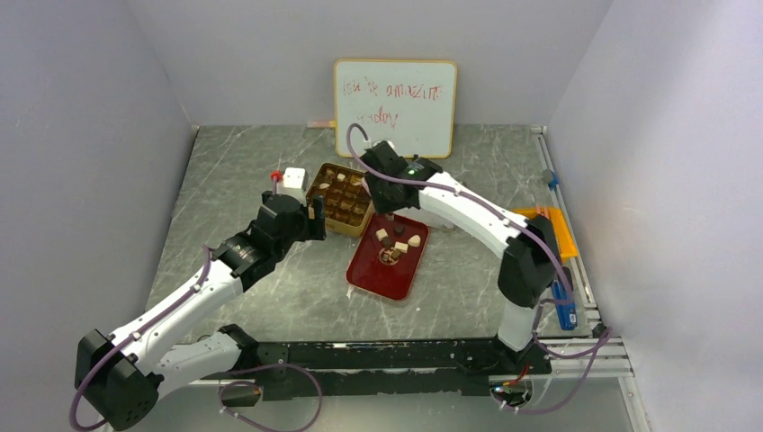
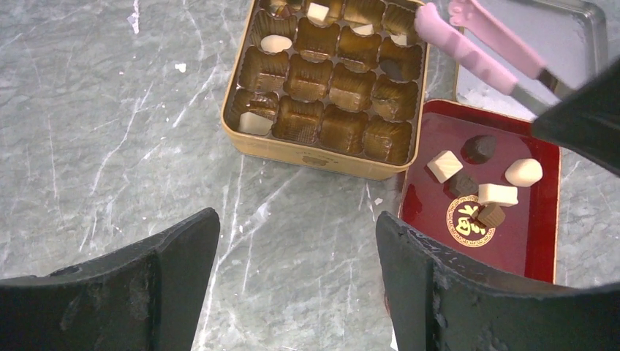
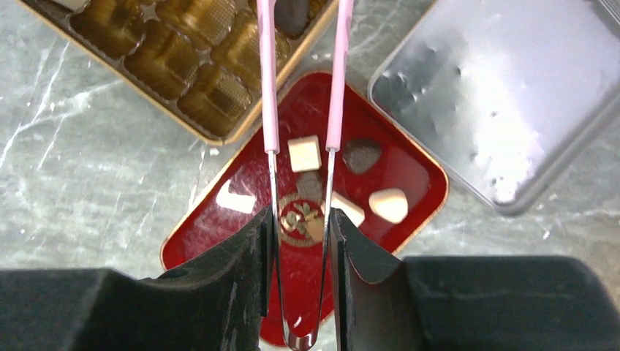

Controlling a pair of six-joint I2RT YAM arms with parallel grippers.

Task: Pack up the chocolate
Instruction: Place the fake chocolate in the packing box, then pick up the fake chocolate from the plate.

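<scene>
Several chocolate pieces, cream and dark brown, lie on the red tray. Beside it the gold tin has ribbed cups, a few holding pieces such as a cream one. My right gripper is shut on the pink tweezers, above the tray. The tweezer tips stand apart over the tin's corner next to the tray, where a dark piece lies in a cup. My left gripper is open and holds nothing, above bare table in front of the tin.
A silver lid lies beside the red tray and the tin. A whiteboard leans on the back wall. A small white object with a red cap is part of my left arm. Orange and blue items lie along the right edge.
</scene>
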